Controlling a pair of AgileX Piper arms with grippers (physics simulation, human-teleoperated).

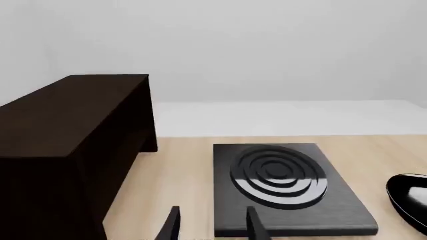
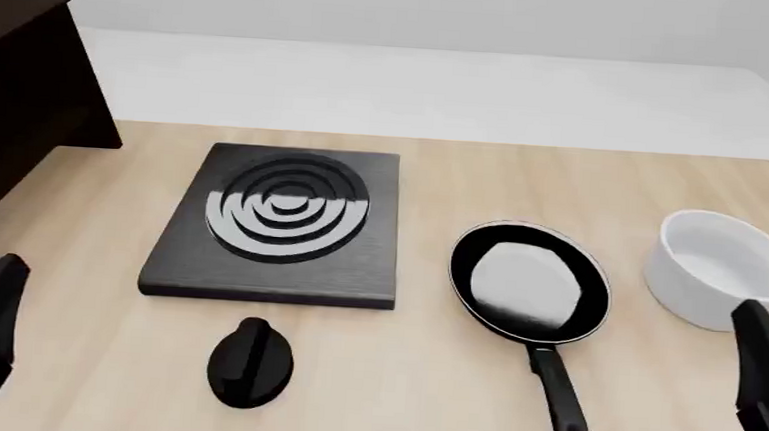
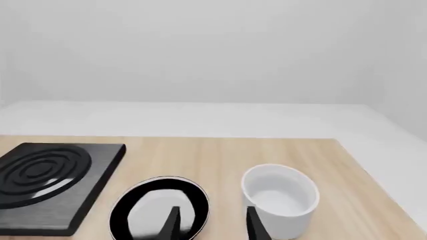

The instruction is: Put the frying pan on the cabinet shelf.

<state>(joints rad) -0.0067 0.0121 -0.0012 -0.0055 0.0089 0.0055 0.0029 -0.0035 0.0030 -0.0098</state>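
The frying pan lies on the table between the stove plate and the white bowl, with its handle pointing toward the arms. Both grippers — left gripper and right gripper — hold nothing, fingers apart. The cabinet stands far left; its shelf is probably out of view. Risk: the thin handle may twist in the grasp, or the pan may hit the knob or the plate while crossing.
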